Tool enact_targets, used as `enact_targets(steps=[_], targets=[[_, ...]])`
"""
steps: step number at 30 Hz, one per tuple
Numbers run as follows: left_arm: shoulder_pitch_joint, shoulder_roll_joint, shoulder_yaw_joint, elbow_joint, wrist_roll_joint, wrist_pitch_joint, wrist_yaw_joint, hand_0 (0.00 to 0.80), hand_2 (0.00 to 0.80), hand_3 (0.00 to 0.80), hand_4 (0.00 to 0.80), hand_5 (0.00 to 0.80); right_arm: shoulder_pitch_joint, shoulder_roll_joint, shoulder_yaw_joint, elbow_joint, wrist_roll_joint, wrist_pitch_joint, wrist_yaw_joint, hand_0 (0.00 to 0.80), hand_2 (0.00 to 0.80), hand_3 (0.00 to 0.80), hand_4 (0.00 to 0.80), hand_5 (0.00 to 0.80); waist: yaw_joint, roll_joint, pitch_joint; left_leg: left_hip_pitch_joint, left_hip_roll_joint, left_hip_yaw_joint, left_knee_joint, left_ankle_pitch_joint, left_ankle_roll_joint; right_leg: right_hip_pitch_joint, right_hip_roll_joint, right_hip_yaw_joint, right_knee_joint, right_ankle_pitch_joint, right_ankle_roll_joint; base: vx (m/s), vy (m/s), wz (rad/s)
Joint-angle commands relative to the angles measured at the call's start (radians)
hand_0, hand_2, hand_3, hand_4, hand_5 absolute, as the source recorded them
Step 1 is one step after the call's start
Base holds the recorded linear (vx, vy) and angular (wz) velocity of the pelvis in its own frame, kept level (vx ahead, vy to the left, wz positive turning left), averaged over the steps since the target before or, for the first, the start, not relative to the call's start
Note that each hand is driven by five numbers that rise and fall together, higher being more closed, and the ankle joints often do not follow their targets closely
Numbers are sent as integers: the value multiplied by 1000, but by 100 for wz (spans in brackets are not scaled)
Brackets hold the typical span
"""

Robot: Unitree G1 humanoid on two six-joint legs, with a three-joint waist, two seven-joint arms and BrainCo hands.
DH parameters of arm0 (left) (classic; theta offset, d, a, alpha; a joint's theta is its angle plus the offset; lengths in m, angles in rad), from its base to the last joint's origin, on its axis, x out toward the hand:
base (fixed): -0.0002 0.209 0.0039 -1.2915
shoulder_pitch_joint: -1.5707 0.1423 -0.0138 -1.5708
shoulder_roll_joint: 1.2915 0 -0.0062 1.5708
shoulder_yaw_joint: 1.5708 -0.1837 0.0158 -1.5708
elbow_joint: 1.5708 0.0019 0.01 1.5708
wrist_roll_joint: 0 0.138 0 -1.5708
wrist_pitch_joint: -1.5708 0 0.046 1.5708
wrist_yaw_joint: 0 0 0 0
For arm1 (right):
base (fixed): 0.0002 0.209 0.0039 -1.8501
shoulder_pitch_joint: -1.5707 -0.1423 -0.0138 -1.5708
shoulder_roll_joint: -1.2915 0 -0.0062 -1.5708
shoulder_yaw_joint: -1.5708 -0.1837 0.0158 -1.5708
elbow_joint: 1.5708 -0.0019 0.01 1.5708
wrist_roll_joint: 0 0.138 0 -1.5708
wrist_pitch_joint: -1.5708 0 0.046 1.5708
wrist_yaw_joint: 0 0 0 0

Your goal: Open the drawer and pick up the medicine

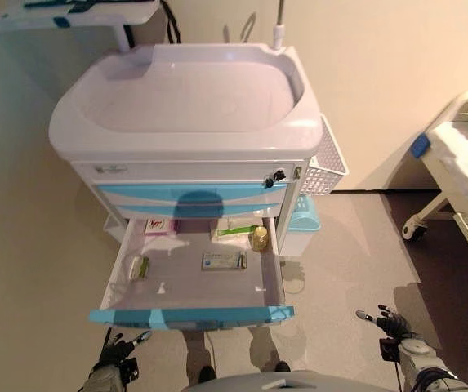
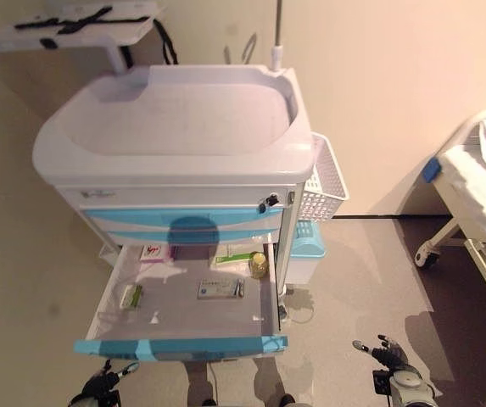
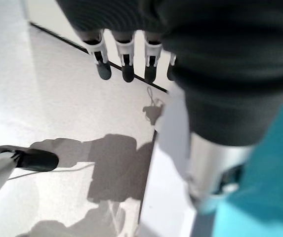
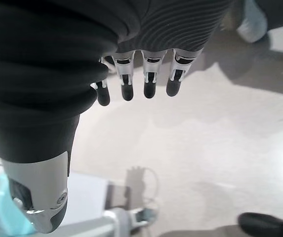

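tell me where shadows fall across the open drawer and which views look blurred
Left eye view: a rounded shadow darkens the blue drawer fronts and the back of the open drawer. Left wrist view: the left hand and cart edge look soft. Right wrist view: floor beyond the right hand is blurred.

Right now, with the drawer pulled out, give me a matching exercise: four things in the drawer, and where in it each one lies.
Things:
1. small yellow bottle
2. pink and white box
3. flat pack
4. small green and white packet

Places in the drawer:
A. back left corner
B. by the left wall, midway
C. back right, beside a green and white box
D. middle of the floor, right of centre

Pairs: 1-C, 2-A, 3-D, 4-B

Both hands hang low in front of the cart, holding nothing.
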Motion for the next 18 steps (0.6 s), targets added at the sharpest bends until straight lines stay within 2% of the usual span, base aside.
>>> enact_targets(steps=[1,8,18], targets=[[-24,27,-10,45,145,12,27,0,0,0,0,0,-40,-26,16,-144,12,-61,-9,0,0,0,0,0,3,-50,20,-10,-64,5,10,-39,40,-5,-40,9,-20,54,79,52,20,-34],[-16,14,-42,55,277,20,29,0,0,0,0,0,17,-50,30,-481,-33,-93,11,0,0,0,0,0,-1,-56,6,18,-64,30,6,-51,44,15,-40,26,-37,63,83,27,17,-12],[4,24,-48,47,372,20,28,0,0,0,0,0,36,-68,3,-754,-50,-127,20,0,0,0,0,0,11,-67,8,25,-64,24,3,-54,45,25,-44,18,-43,63,87,7,1,0]])
